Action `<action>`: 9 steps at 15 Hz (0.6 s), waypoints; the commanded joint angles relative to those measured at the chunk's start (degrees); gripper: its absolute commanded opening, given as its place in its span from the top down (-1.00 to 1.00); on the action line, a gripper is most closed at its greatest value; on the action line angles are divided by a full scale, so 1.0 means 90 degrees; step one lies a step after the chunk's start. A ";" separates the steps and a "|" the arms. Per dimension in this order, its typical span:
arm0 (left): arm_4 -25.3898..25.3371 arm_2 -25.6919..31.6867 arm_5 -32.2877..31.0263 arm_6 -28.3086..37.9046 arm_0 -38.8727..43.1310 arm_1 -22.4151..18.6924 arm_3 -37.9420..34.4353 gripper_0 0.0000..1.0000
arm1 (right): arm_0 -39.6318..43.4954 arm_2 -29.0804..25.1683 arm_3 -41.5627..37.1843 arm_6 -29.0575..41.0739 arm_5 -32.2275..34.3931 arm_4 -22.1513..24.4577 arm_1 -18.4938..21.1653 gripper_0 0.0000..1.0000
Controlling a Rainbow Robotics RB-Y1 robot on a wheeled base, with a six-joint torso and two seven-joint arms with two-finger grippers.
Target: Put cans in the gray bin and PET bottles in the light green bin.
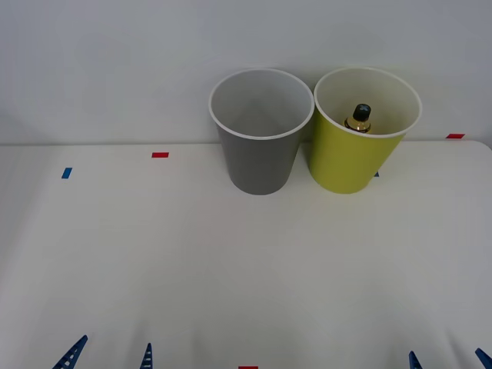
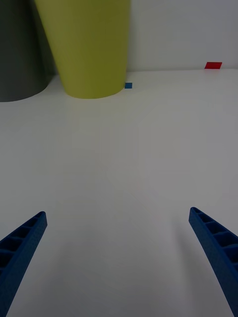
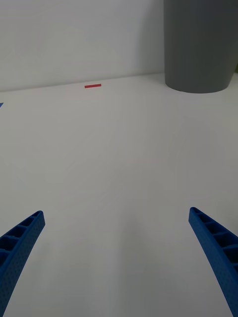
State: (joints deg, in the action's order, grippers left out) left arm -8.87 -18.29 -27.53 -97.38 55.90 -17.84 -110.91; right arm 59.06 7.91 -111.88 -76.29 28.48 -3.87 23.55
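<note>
The gray bin (image 1: 260,138) stands at the back middle of the white table, its white inside showing nothing in it. Touching it on the right is the light green bin (image 1: 360,138), and inside that stands the PET bottle (image 1: 359,118), of which the dark cap and gold shoulder show. No cans are in view. My left gripper (image 1: 109,358) is open at the table's front edge on the left, and my right gripper (image 1: 450,360) is open at the front right. The gray bin (image 3: 201,44) and the light green bin (image 2: 85,47) stand far ahead of the fingers.
Small tape marks lie on the table (image 1: 231,269): red (image 1: 160,154) and blue (image 1: 66,173) at the back left, red (image 1: 455,136) at the back right, red (image 1: 247,367) at the front edge. A white wall rises behind the bins.
</note>
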 commanded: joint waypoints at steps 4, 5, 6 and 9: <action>0.0000 0.0000 0.0002 -0.0001 0.0000 -0.0001 -0.0001 -1.00 | 0.0000 0.0000 0.0000 0.0000 0.0000 0.0000 0.0000 -1.00; 0.0000 0.0000 0.0002 -0.0001 0.0000 -0.0001 -0.0001 -1.00 | 0.0000 0.0000 0.0000 0.0000 0.0000 0.0000 0.0000 -1.00; 0.0000 0.0000 0.0002 -0.0001 0.0000 -0.0001 -0.0001 -1.00 | 0.0000 0.0000 0.0000 0.0000 0.0000 0.0000 0.0000 -1.00; 0.0000 0.0000 0.0002 -0.0001 0.0000 -0.0001 -0.0001 -1.00 | 0.0000 0.0000 0.0000 0.0000 0.0000 0.0000 0.0000 -1.00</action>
State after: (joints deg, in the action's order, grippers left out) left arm -8.87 -18.28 -27.53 -97.38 55.90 -17.84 -110.91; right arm 59.06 7.91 -111.88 -76.29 28.48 -3.87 23.55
